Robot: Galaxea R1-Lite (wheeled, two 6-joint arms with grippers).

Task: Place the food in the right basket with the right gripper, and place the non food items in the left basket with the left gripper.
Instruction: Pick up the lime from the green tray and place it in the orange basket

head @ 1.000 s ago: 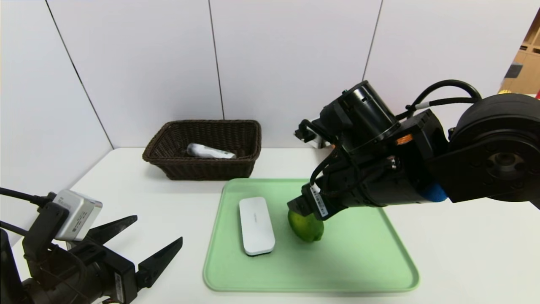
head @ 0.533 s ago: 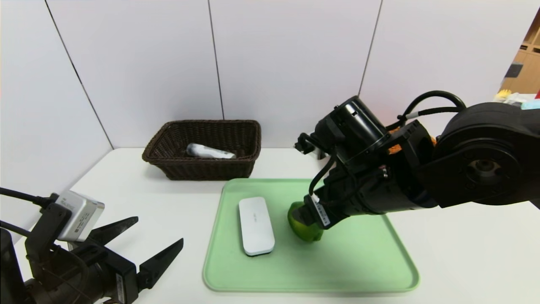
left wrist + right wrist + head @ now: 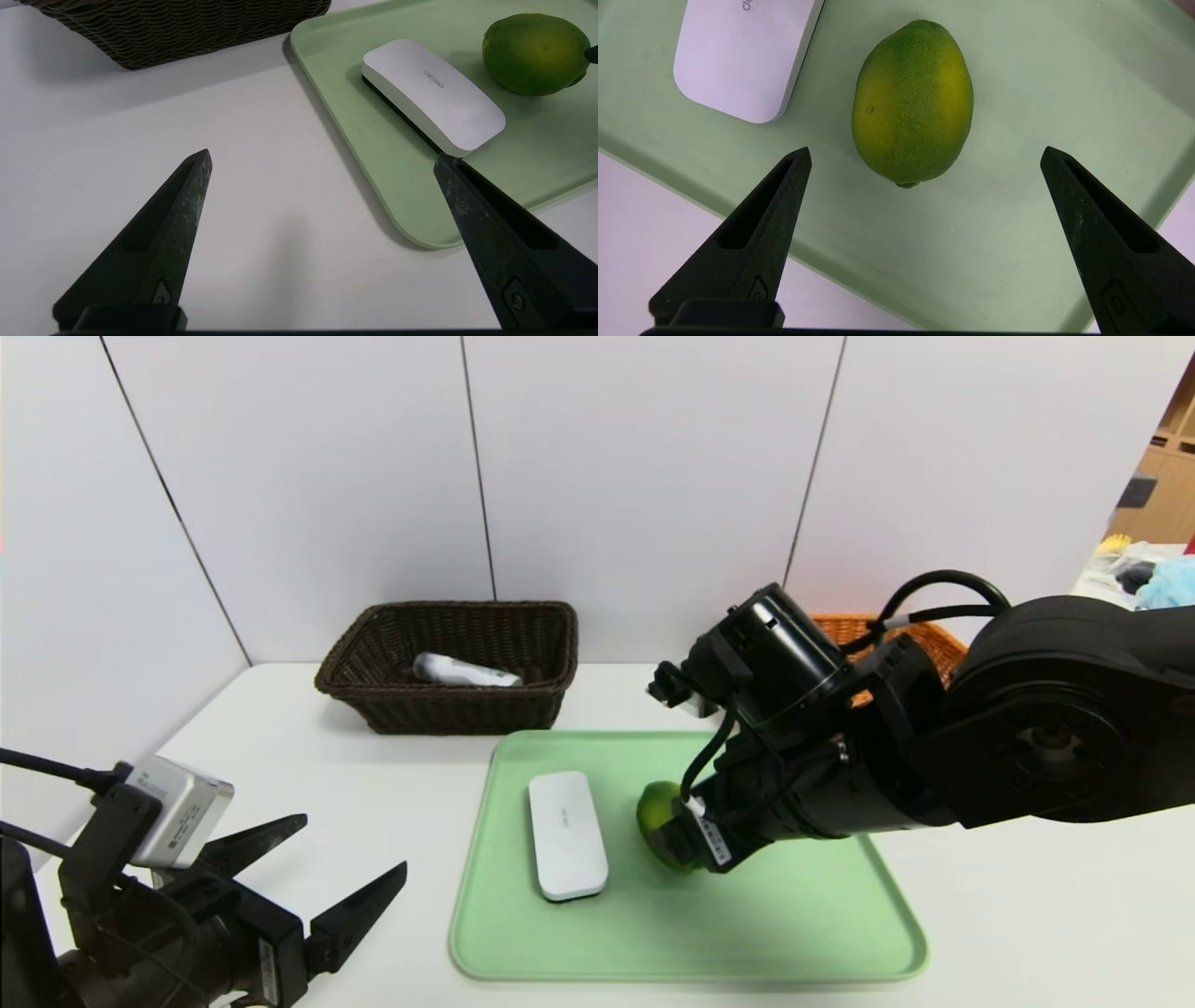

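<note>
"deli" marks 1 white case (image 3: pixel 432 93); right pincer (image 3: pixel 927 149), jaws apart, nears fruit (image 3: pixel 913 105).

My lime (image 3: pixel 913 105) is deep green, blotched with yellow along its sides. The case (image 3: pixel 568 835) beside it is white above a black underside, with small grey lettering; both sit on my pale green tray (image 3: pixel 775 933). My bench (image 3: pixel 373 803) is white. One wicker basket (image 3: pixel 457 709) is dark brown and woven, holding a white bottle (image 3: pixel 467 671); the other wicker basket (image 3: pixel 934 644) is woven orange. My fingers (image 3: pixel 752 224) are black.
</note>
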